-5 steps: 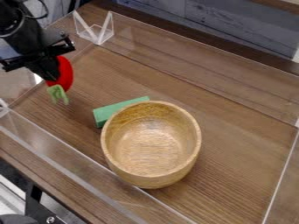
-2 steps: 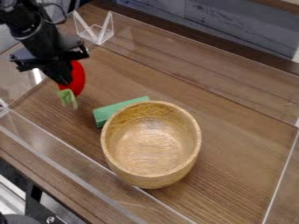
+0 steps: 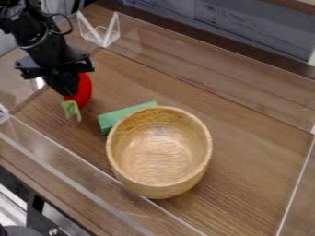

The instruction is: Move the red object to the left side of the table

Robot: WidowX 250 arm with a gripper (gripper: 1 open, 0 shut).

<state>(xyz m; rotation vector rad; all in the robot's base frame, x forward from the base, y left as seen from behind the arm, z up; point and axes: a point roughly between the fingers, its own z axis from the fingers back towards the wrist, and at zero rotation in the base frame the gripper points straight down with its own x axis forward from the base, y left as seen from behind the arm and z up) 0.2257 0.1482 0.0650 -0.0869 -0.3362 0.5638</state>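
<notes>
The red object [image 3: 79,89], a small rounded toy fruit with a light-green leafy stem pointing down, is at the left part of the brown wood-grain table [image 3: 234,92]. It looks low over the wood or resting on it. My gripper [image 3: 64,81], black, comes down from the upper left and is right on top of the fruit, its fingers against the fruit's upper left side. The dark fingers hide the gap between them, so the grip itself does not show.
A large wooden bowl [image 3: 157,150] stands at the centre front. A flat green piece [image 3: 123,115] lies between bowl and fruit. Low clear acrylic walls [image 3: 50,152] border the tabletop, and a clear angled piece [image 3: 101,32] stands at the back left.
The gripper and the red fruit have moved right and down toward the tabletop. The stem now reaches close to the flat green piece.
</notes>
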